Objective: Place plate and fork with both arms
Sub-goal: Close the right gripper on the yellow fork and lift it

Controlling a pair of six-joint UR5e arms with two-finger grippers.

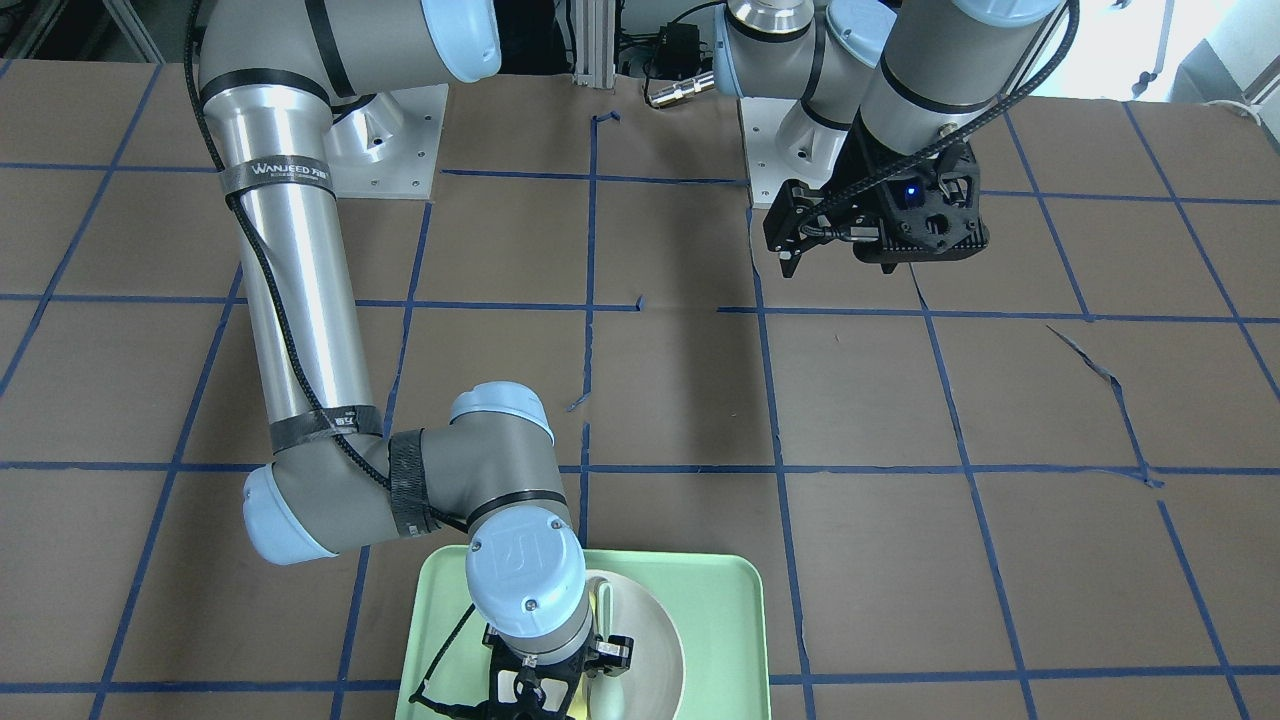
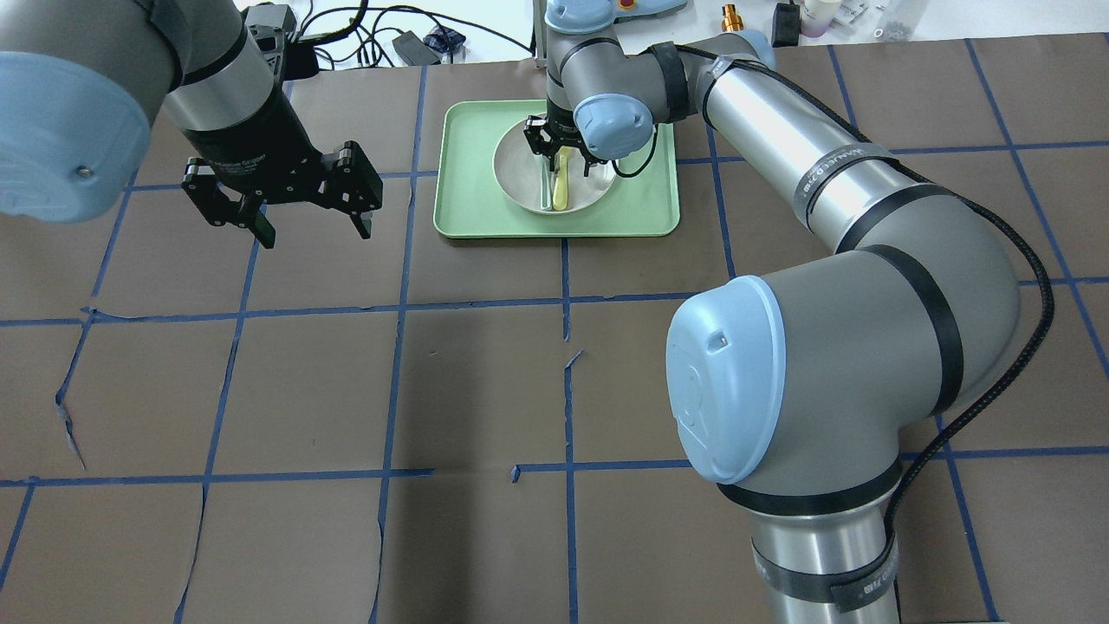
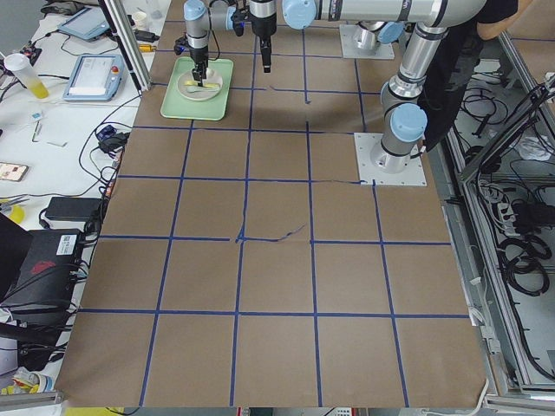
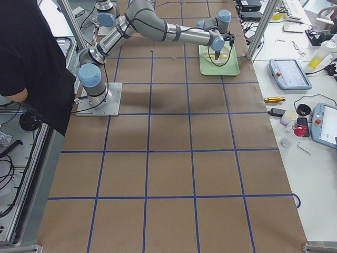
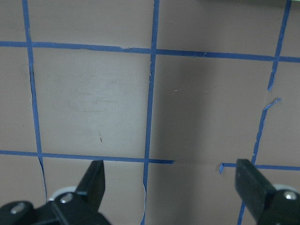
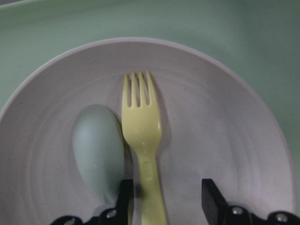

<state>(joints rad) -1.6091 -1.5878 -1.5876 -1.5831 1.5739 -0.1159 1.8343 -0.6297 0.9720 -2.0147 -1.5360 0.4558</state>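
Note:
The white plate [image 2: 520, 169] lies in the mint-green tray [image 2: 468, 208] at the far middle of the table. The yellow fork [image 6: 140, 117] lies in the plate [image 6: 225, 131], tines pointing away from my wrist, with a pale green spoon [image 6: 96, 145] beside it. My right gripper [image 6: 166, 187] is open and low over the plate. Its fingers stand either side of the fork's handle, with a gap on the right side. It also shows in the overhead view [image 2: 565, 156]. My left gripper [image 2: 315, 232] is open and empty, hovering above bare table left of the tray.
The brown table top [image 2: 476, 390] carries a grid of blue tape lines. The right arm's elbow [image 2: 780, 373] looms over the near right of the table. Cables and small items [image 2: 390, 35] lie beyond the far edge.

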